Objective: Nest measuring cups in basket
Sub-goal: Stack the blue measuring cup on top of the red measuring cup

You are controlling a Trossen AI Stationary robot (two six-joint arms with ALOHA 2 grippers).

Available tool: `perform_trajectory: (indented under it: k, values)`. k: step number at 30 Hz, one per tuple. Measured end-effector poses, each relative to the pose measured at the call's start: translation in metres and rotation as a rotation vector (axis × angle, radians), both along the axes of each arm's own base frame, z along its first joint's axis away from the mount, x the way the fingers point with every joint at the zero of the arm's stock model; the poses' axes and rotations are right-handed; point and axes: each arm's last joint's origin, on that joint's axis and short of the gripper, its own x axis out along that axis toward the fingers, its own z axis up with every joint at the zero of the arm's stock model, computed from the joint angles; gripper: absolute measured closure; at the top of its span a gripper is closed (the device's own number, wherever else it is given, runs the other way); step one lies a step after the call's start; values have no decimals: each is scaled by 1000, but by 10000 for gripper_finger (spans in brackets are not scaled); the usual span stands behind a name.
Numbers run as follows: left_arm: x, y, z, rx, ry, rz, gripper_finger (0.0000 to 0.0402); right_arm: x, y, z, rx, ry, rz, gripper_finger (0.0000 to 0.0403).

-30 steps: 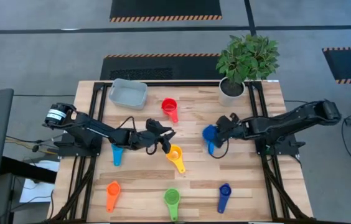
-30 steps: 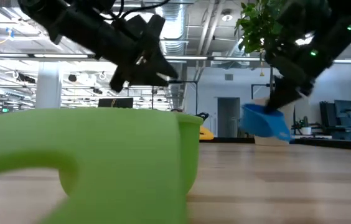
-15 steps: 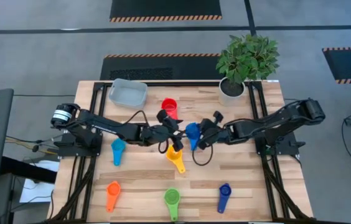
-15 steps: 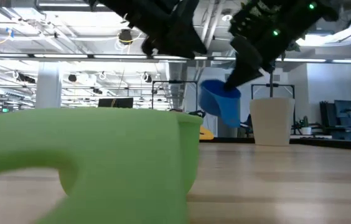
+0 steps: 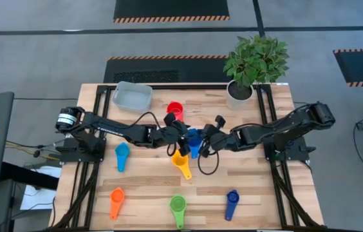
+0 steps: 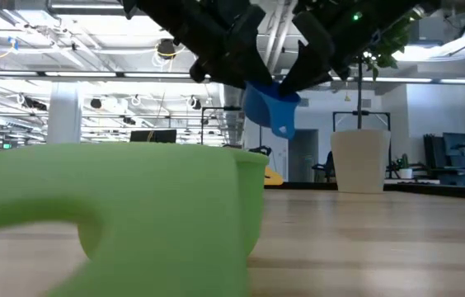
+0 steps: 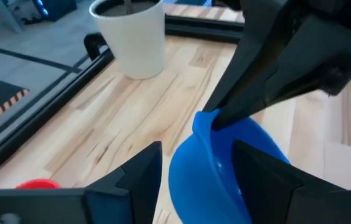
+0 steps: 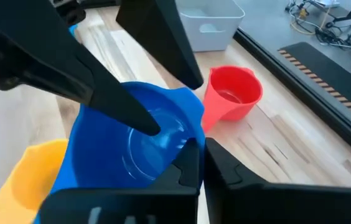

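Note:
A blue measuring cup (image 5: 193,138) hangs over the middle of the table with my right gripper (image 5: 202,141) shut on it. My left gripper (image 5: 184,133) has come in from the left and stands open. One of its fingers (image 8: 129,109) is inside the bowl and the other (image 8: 166,50) is outside the far wall; whether either touches I cannot tell. On the table lie the red cup (image 5: 175,110), yellow cup (image 5: 181,164), light blue cup (image 5: 121,155), orange cup (image 5: 116,201), green cup (image 5: 177,209) and dark blue cup (image 5: 232,203). The basket (image 5: 132,96) stands at the far left. My right gripper pinches the blue cup's bowl rim (image 8: 194,138) on the side toward the right arm, seemingly one finger inside and one outside. The fingers reach in from the table's right, slanting down. The cup is lifted clear of the table and hangs tilted (image 6: 270,106).
A white plant pot (image 5: 239,94) stands at the far right. In the low view the green cup (image 6: 133,210) fills the foreground. Black frame rails (image 5: 106,109) run along the left and right sides of the table.
My right gripper has carried the blue cup up and toward the table's left, from the right half to the middle. My left gripper has risen, moved right toward the cup and rolled, so that its fingers now stand around the cup's wall.

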Motion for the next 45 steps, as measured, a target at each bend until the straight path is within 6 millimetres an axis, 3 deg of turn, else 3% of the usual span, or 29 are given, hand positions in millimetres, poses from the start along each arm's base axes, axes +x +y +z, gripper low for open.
perform_trajectory:
  k: [7, 15, 21, 24, 29, 35, 40, 45]
  values:
    - [-3, 9, -4, -33, 34, 69, 270, 2, 1, 2, 1, -31, 0, 386]
    - [-3, 19, -5, -42, 47, 76, 388, 4, 1, 5, 0, -64, 8, 380]
    - [-4, 31, -6, -29, 63, 97, 399, 5, 1, 8, -6, -83, 7, 346]
    - [-6, 50, -7, -27, 68, 173, 399, 5, 2, 9, -53, -86, 4, 325]
    - [-12, 77, -10, -65, 87, 266, 400, 1, -8, 12, -234, -69, -214, 287]
    - [-26, 123, -13, -147, 72, 450, 401, -3, 3, 10, -248, -31, -170, 246]
    - [-42, 152, -20, -256, 98, 574, 400, -5, 13, 9, -250, -27, -135, 233]
    - [-46, 162, -22, -314, 104, 559, 389, -6, 17, 9, -249, -29, -119, 237]
